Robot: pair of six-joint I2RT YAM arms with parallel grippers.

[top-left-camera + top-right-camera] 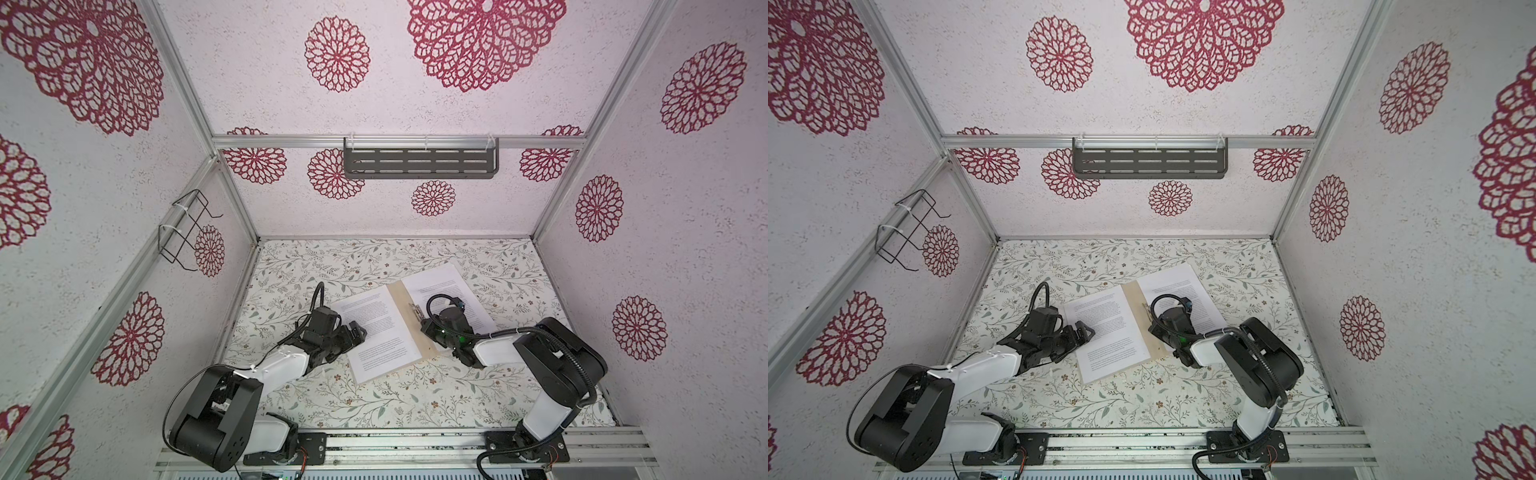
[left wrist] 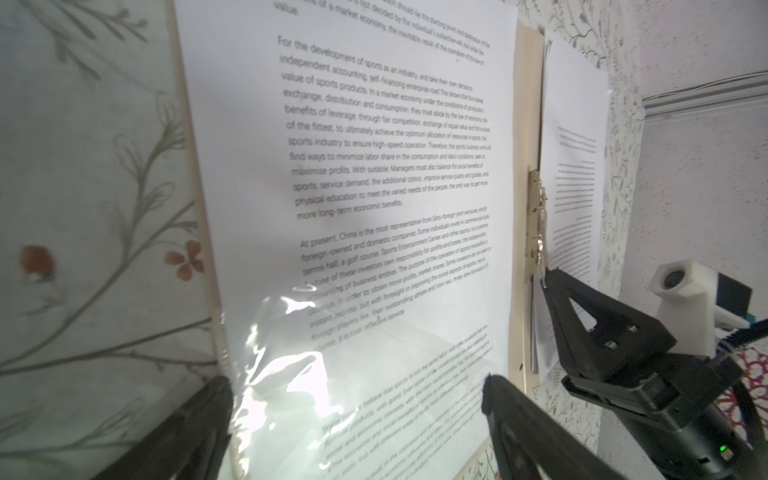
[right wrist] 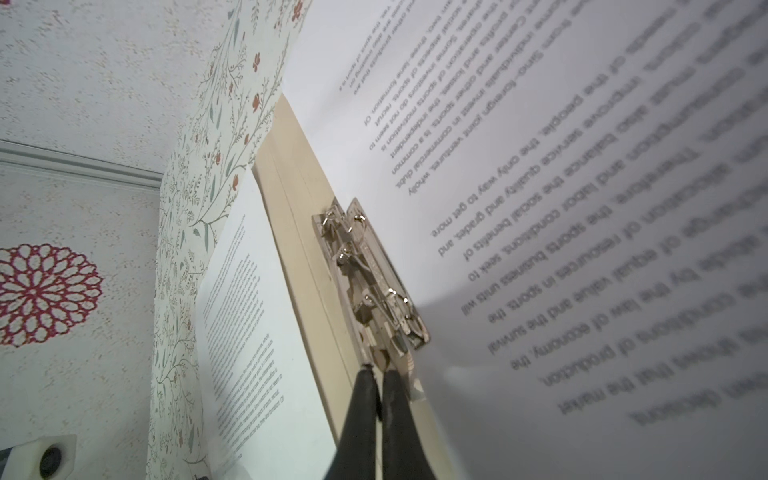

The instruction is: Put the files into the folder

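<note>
the folder [image 1: 401, 297] lies open and flat on the floral table [image 1: 374, 399], a little toward the back and turned at a slant, its tan spine strip bare between the two leaves. the files cover both leaves: one printed white sheet [image 1: 374, 332] on the left leaf, and a sheet [image 1: 440, 282] on the right leaf with further sheet edges showing beneath it in the left wrist view. a small metal fastener [image 3: 365, 286] sits on the spine strip at the inner edge of the right-hand sheets. the right gripper [image 3: 377, 372] has its fingers pressed together, tips at the near end of the fastener; whether anything is caught between them cannot be told. the left gripper [image 1: 356, 331] is spread wide over the outer edge of the left sheet, and whether it touches the paper is unclear. on the back wall hangs a grey slotted shelf [image 1: 419, 160], and on the left wall a black wire rack [image 1: 187, 228].
</note>
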